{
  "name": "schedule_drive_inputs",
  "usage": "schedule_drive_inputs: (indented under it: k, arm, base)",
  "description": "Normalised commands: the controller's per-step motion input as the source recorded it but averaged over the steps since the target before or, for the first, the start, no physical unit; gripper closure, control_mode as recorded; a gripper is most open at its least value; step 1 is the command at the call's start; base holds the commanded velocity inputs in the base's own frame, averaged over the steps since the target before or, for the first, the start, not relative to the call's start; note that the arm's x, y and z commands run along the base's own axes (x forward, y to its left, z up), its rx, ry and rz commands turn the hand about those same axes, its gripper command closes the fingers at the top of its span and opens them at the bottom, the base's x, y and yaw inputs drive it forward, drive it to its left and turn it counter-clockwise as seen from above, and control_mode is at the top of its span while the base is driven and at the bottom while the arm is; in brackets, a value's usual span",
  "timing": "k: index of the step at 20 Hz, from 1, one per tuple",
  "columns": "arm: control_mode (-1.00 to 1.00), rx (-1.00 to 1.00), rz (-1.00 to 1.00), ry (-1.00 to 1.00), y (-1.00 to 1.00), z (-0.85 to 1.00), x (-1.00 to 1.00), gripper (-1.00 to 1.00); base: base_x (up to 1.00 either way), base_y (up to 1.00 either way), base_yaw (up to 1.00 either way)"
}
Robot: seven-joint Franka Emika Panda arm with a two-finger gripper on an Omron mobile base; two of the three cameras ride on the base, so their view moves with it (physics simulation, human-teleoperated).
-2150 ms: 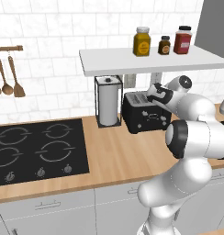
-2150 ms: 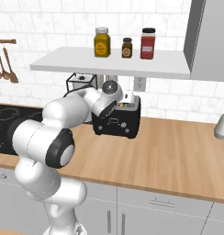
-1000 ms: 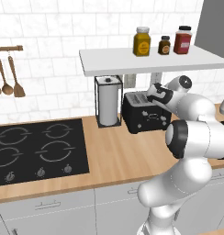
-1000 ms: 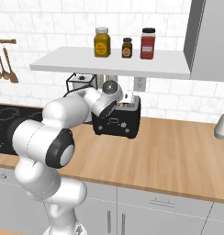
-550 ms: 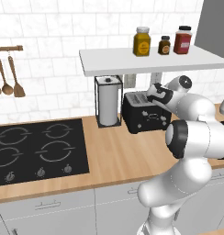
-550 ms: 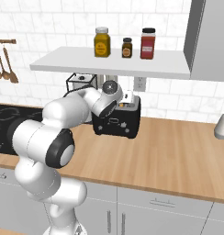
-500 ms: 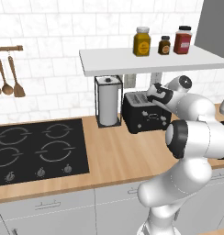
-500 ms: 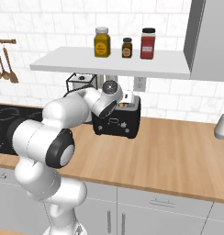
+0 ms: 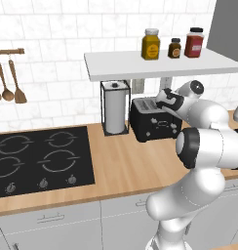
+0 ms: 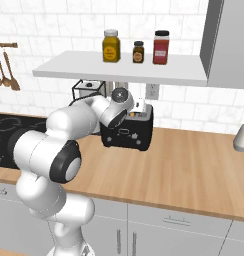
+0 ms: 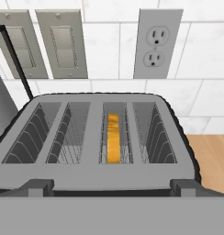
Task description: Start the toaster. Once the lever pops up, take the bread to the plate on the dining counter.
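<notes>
The black toaster (image 9: 152,123) stands on the wood counter under the wall shelf, also seen as toaster (image 10: 128,133). In the hand view I look down into the toaster's (image 11: 95,163) grey top and its wire-lined slots. The bread (image 11: 113,137) sits low in the third slot from the left, its tan edge showing. My gripper (image 11: 111,187) hovers just above the toaster's near edge, open wide, its two dark fingertips (image 11: 38,186) spread across the top and holding nothing. From the base, the gripper (image 9: 166,101) hangs over the toaster's right end. The plate and the dining counter are out of view.
A white paper-towel roll in a black holder (image 9: 115,110) stands left of the toaster. The black stovetop (image 9: 40,158) lies farther left. The shelf (image 9: 155,64) with three jars is close overhead. A wall outlet (image 11: 158,43) and switch plates sit behind the toaster.
</notes>
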Motion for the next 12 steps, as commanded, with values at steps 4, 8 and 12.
schedule_drive_inputs:
  k: [4,8,12]
  arm:
    - [-1.00,0.00,0.00,0.00,0.00,0.00,0.00,-1.00]
    - [-1.00,0.00,0.00,0.00,0.00,0.00,0.00,-1.00]
    - [-1.00,0.00,0.00,0.00,0.00,0.00,0.00,-1.00]
  base:
    - [0.00,0.00,0.00]
    - [0.00,0.00,0.00]
    - [0.00,0.00,0.00]
